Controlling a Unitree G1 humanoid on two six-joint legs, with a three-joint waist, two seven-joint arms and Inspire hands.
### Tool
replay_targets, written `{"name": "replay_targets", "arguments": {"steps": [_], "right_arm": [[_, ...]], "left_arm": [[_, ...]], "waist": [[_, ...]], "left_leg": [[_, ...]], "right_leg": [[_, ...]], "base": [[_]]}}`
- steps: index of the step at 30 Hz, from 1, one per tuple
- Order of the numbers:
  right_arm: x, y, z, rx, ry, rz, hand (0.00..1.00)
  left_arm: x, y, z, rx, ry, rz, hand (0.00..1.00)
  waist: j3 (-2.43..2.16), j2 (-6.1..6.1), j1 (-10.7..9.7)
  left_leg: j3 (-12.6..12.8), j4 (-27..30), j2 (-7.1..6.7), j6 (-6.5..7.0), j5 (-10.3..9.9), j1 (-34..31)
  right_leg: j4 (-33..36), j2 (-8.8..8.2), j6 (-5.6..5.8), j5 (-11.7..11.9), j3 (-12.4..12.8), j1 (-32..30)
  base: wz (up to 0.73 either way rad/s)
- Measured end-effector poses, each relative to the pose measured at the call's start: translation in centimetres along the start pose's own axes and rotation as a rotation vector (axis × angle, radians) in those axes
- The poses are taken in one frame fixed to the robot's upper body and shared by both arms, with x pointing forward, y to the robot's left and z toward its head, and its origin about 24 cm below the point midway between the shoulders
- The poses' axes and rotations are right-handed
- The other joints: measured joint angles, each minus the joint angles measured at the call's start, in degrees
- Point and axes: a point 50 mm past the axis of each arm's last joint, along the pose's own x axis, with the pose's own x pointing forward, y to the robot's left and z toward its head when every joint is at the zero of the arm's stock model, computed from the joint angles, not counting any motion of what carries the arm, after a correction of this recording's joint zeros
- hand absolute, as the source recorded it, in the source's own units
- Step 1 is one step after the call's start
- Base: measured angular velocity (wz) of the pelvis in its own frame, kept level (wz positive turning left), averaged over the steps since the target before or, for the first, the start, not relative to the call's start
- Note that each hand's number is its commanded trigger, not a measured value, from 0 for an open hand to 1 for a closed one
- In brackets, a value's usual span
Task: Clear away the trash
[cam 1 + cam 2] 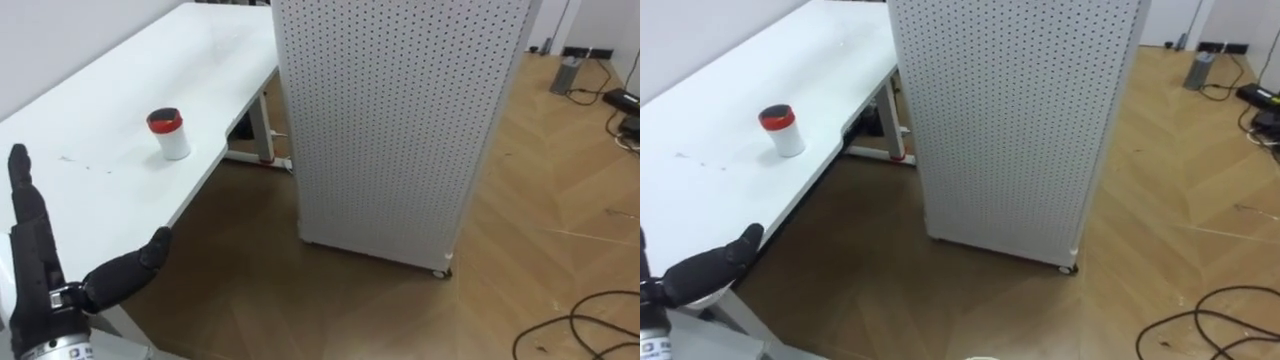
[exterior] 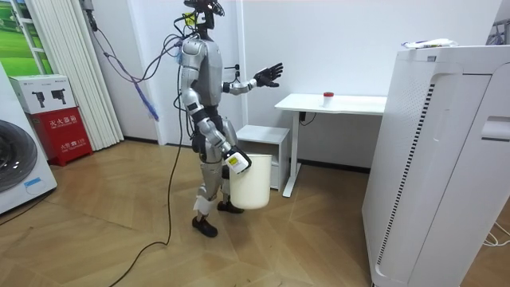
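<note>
A small white cup with a red lid (image 1: pixel 169 133) stands upright on the white desk (image 1: pixel 110 80), near its front edge. My left hand (image 1: pixel 45 290) is raised at the lower left, open, with straight fingers and the thumb spread; it is short of the cup and touches nothing. In the room view I stand a step from the desk (image 2: pixel 351 104), facing it, with the left hand (image 2: pixel 267 76) held out at chest height. My right hand (image 2: pixel 236 159) hangs low at my side, shut on the rim of a white bucket (image 2: pixel 251 185).
A tall white perforated cabinet on castors (image 1: pixel 400 120) stands just right of the desk. Dark cables (image 1: pixel 580 330) lie on the wooden floor at the right. A white drawer unit (image 2: pixel 263 143) sits beside the desk. A washing machine (image 2: pixel 20 163) and a red box (image 2: pixel 60 135) stand behind me.
</note>
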Motion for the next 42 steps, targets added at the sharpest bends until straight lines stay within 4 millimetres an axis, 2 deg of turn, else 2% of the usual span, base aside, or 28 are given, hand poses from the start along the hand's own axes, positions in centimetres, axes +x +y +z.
{"name": "replay_targets", "arguments": {"steps": [1,2,3,4,5,6,8,13,15,18,20,22,23,24,25,27,28,29,30,31,33,34,36,37,38,39,40,42], "right_arm": [[-0.1,0.0,-0.3,-0.004,0.006,-0.001,1.0],[0.2,0.0,0.6,-0.032,-0.015,0.005,1.0],[0.4,0.1,1.0,-0.042,-0.029,0.005,1.0],[0.2,0.2,0.8,-0.044,-0.025,0.001,1.0],[0.0,0.2,0.1,-0.034,-0.007,-0.008,1.0],[-0.1,0.2,-0.1,-0.031,-0.001,-0.014,1.0],[-0.2,0.0,-0.3,-0.027,0.002,-0.027,1.0],[-0.1,0.5,-0.1,-0.022,-0.007,-0.013,1.0],[0.0,0.5,0.2,-0.024,-0.014,-0.007,1.0],[0.1,0.6,0.7,-0.028,-0.032,0.003,1.0],[0.1,0.6,0.9,-0.029,-0.046,0.008,1.0],[0.1,0.6,0.9,-0.027,-0.047,0.007,1.0],[0.0,0.6,0.8,-0.022,-0.045,0.006,1.0],[0.0,0.5,0.7,-0.018,-0.042,0.001,1.0],[-0.1,0.2,0.4,-0.013,-0.034,-0.021,1.0],[-0.2,-0.4,0.4,-0.019,-0.028,-0.042,1.0],[-0.2,-0.3,0.3,-0.014,-0.024,-0.043,1.0],[-0.2,0.0,0.1,-0.018,-0.014,-0.037,1.0],[-0.2,0.2,0.1,-0.022,-0.012,-0.033,1.0],[-0.2,0.2,0.0,-0.016,-0.012,-0.031,1.0],[-0.1,0.2,0.1,-0.011,-0.013,-0.035,1.0],[-0.1,0.1,0.1,-0.016,-0.014,-0.039,1.0],[-0.2,0.3,0.0,-0.018,-0.009,-0.038,1.0],[-0.2,0.3,-0.1,-0.017,-0.007,-0.044,1.0],[-0.2,0.3,0.1,-0.018,-0.015,-0.047,1.0],[-0.2,0.3,0.2,-0.019,-0.018,-0.051,1.0],[-0.2,0.2,0.2,-0.019,-0.017,-0.057,1.0],[-0.1,0.1,0.4,-0.009,-0.025,-0.061,1.0]], "left_arm": [[-0.1,0.1,-0.1,0.0,0.005,0.002,0.0],[-0.2,0.6,-0.4,0.008,0.023,0.024,0.0],[-0.3,0.7,-0.5,0.005,0.034,0.031,0.0],[-0.4,0.5,-0.5,0.001,0.036,0.013,0.0],[-0.4,0.1,-0.5,-0.004,0.034,-0.015,0.0],[-0.5,0.0,-0.5,-0.006,0.034,-0.026,0.0],[-0.6,-0.1,-0.5,-0.004,0.04,-0.036,0.0],[-0.6,0.0,-0.5,-0.002,0.042,-0.022,0.0],[-0.6,0.0,-0.5,-0.004,0.043,-0.014,0.0],[-0.8,0.1,-1.0,0.008,0.064,-0.009,0.0],[-1.1,0.0,-1.5,0.013,0.092,-0.012,0.0],[-1.2,0.1,-1.7,0.019,0.105,-0.012,0.0],[-1.4,0.0,-1.9,0.017,0.115,-0.012,0.0],[-1.4,0.0,-2.0,0.013,0.12,-0.014,0.0],[-1.5,-0.2,-2.0,0.011,0.121,-0.021,0.0],[-1.4,-0.1,-1.9,0.012,0.112,-0.004,0.0],[-1.2,0.2,-1.8,0.01,0.101,0.017,0.0],[-1.2,0.3,-1.8,0.012,0.099,0.032,0.0],[-1.2,0.3,-1.7,0.011,0.096,0.033,0.0],[-1.2,0.1,-1.6,0.007,0.092,0.024,0.0],[-1.2,0.0,-1.5,0.005,0.088,0.02,0.0],[-1.1,0.0,-1.5,0.002,0.089,0.021,0.0],[-1.2,-0.1,-1.5,0.0,0.088,0.016,0.0],[-1.2,-0.3,-1.5,-0.007,0.084,0.009,0.0],[-1.3,-0.3,-1.4,-0.007,0.083,0.009,0.0],[-1.3,-0.3,-1.5,-0.006,0.085,0.008,0.0],[-1.4,-0.3,-1.7,0.002,0.091,0.005,0.0],[-1.3,-0.3,-1.7,0.004,0.089,0.007,0.0]], "waist": [[0.18,0.52,0.47],[-0.16,0.59,0.73],[-0.11,0.91,0.34],[-0.12,1.21,-0.98],[0.05,0.93,-1.66],[0.06,0.89,-1.61],[-0.03,0.73,-2.03],[0.29,0.04,-1.55],[0.41,0.13,-1.41],[0.65,0.46,-0.76],[0.66,0.59,-0.69],[0.63,1.29,-0.7],[0.84,1.19,-0.89],[0.88,1.19,-1.34],[0.9,1.1,-1.66],[0.52,1.9,-1.02],[0.57,2.15,-0.91],[0.18,1.74,-0.61],[0.09,1.35,-0.48],[-0.08,0.54,-0.31],[0.11,-0.24,0.01],[0.19,-0.47,0.24],[0.32,-0.6,0.18],[0.5,-0.71,0.23],[0.52,-0.76,0.22],[0.54,-0.78,0.21],[0.59,-0.69,0.11],[0.47,0.11,0.19]], "left_leg": [[-4.78,-0.04,0.11,-0.12,0.04,0.11],[-6.16,0.38,0.39,-1.1,-0.65,-0.61],[-5.62,0.55,0.55,-1.45,-0.74,-1.16],[-3.61,0.32,0.36,-1.53,-0.59,-1.14],[-1.25,-0.16,0.45,-1.32,-0.43,-0.59],[-0.62,-0.57,0.44,-1.2,-0.21,-0.18],[-0.16,-0.49,0.23,-0.86,0.12,0.04],[0.81,1.53,0.02,-0.33,-0.05,-0.7],[1.58,3.52,0.19,-0.19,-0.5,-1.76],[3.76,13.02,1.52,-0.34,-2.8,-5.19],[4.09,21.57,2.55,-0.29,-2.85,-8.0],[4.16,26.99,3.85,-0.08,-2.45,-10.45],[4.38,28.39,3.84,0.17,-2.72,-12.43],[4.48,27.23,2.97,0.56,-3.12,-13.08],[5.2,23.25,1.04,0.91,-3.24,-14.83],[5.76,13.7,-0.59,1.09,-0.82,-16.67],[6.5,9.74,-1.36,2.63,3.66,-17.47],[6.83,9.13,-2.03,3.6,5.35,-16.79],[7.17,8.95,-2.46,4.01,5.59,-16.43],[7.75,9.18,-3.12,5.7,6.35,-16.07],[8.58,10.98,-3.9,6.44,4.89,-16.05],[9.83,12.51,-3.92,6.83,3.11,-16.09],[10.08,14.13,-5.02,7.37,0.67,-15.17],[10.63,15.01,-5.41,7.91,-1.31,-13.96],[10.9,16.06,-6.01,8.47,-3.09,-12.87],[10.89,16.36,-6.27,8.71,-3.87,-12.14],[10.55,16.1,-6.66,9.21,-4.99,-10.41],[9.28,15.23,-6.47,9.16,-5.59,-8.71]], "right_leg": [[-0.1,-0.59,1.83,-1.45,2.76,-2.1],[-1.71,-1.61,-1.09,0.24,3.5,-4.17],[-1.52,-1.45,-1.14,0.82,2.95,-4.01],[-1.86,-1.51,-1.28,1.05,1.02,-3.44],[-2.42,-1.48,-1.27,1.05,0.39,-2.34],[-3.02,-1.47,-1.27,1.05,0.25,-1.71],[-4.47,-1.39,-1.0,1.25,-0.54,-0.64],[-5.8,-0.78,-0.59,1.75,-0.23,-0.02],[-5.87,-0.25,-0.8,1.6,1.38,-0.24],[-2.98,0.69,-1.54,-0.4,4.13,-1.17],[-0.81,1.2,-2.22,-1.71,5.25,-1.05],[-0.1,2.29,-3.03,-1.99,5.9,-0.84],[0.41,2.65,-3.64,-2.23,6.95,-0.37],[0.56,2.7,-3.83,-2.45,7.63,-0.38],[0.72,2.63,-3.83,-2.82,8.16,-0.67],[1.7,2.5,-3.88,-3.42,8.08,-1.85],[2.62,2.42,-3.51,-4.55,8.08,-2.1],[3.28,1.78,-2.84,-5.72,8.33,-2.09],[3.5,1.33,-2.43,-6.17,8.51,-2.0],[3.35,0.7,-1.75,-6.7,8.74,-1.65],[3.12,-0.54,-0.82,-7.24,8.89,-0.98],[3.99,-1.42,-0.06,-7.66,8.63,-0.85],[8.63,-3.36,1.08,-8.3,7.14,-0.35],[15.17,-4.95,1.33,-8.22,7.53,-2.0],[22.57,-6.76,2.89,-6.97,7.84,-4.31],[25.96,-7.44,3.43,-5.75,8.25,-5.44],[31.51,-8.11,3.87,-2.25,9.52,-7.38],[33.47,-8.21,3.83,-3.68,10.06,-10.41]], "base": [[-0.53],[-0.55],[-0.21],[0.35],[0.41],[0.3],[0.24],[0.09],[0.08],[-0.19],[-0.26],[-0.19],[0.0],[0.15],[0.0],[-0.23],[-0.2],[-0.1],[-0.1],[-0.11],[-0.14],[-0.19],[-0.07],[0.03],[0.0],[0.0],[-0.04],[-0.02]]}}
